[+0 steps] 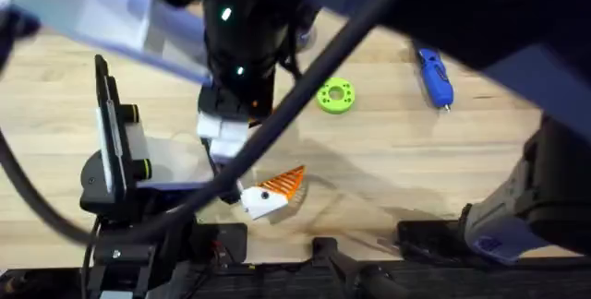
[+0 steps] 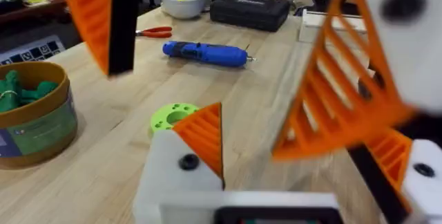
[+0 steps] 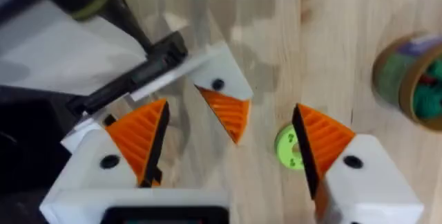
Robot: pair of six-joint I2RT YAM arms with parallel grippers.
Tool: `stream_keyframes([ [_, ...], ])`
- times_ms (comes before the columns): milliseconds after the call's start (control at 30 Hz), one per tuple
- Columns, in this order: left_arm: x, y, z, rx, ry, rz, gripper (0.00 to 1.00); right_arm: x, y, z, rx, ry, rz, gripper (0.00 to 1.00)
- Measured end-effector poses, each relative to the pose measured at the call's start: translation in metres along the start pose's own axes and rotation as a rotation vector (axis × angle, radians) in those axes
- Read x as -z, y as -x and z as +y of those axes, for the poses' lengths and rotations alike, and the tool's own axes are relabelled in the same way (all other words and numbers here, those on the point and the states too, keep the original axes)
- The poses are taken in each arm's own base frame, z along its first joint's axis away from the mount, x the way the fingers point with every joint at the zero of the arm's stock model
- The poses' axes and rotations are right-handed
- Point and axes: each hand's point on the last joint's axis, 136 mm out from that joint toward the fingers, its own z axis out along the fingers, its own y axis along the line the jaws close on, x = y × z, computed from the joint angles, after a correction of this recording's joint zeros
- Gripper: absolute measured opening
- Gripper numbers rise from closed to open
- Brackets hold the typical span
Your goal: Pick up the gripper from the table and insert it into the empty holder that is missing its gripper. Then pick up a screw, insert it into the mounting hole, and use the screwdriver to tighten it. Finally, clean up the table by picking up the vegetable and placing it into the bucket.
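Observation:
In the left wrist view my left gripper (image 2: 297,162) is open, its white fingers with orange tips wide apart above bare wood. One of its fingers (image 1: 272,193) shows low over the table's near middle. The other arm's orange ribbed fingers (image 2: 345,92) hang close in front of it. My right gripper (image 3: 231,155) is open too, above that left finger (image 3: 221,99). The blue screwdriver (image 1: 434,77) (image 2: 204,52) lies on the far side of the table. The bucket (image 2: 41,124) (image 3: 394,72) holds dark green pieces. The loose gripper and the holder are out of view.
A bright green ring (image 1: 335,95) (image 2: 173,117) (image 3: 289,144) lies between the left finger and the screwdriver. Red pliers (image 2: 155,32), a white bowl (image 2: 183,3) and a black case (image 2: 248,10) sit at the far edge. Dark arm links and a cable cross the overhead view.

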Motion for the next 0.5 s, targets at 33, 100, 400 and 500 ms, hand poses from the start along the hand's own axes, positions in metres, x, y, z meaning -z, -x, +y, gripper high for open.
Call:
stream_keyframes([
  [33,0.0,0.0,0.0,0.0,0.0,0.0,0.986,0.006,-0.002,-0.004,-0.04,-0.005,-0.01,0.994],
  [100,0.0,0.0,0.0,0.0,0.0,0.0,0.986,0.018,-0.009,-0.013,-0.119,-0.017,-0.02,0.991],
  [400,0.0,0.0,0.0,0.0,0.0,0.0,0.987,0.06,-0.049,-0.046,-0.412,-0.061,-0.041,0.993],
  [500,0.0,0.0,0.0,0.0,0.0,0.0,0.986,0.062,-0.055,-0.054,-0.468,-0.069,-0.04,0.994],
])
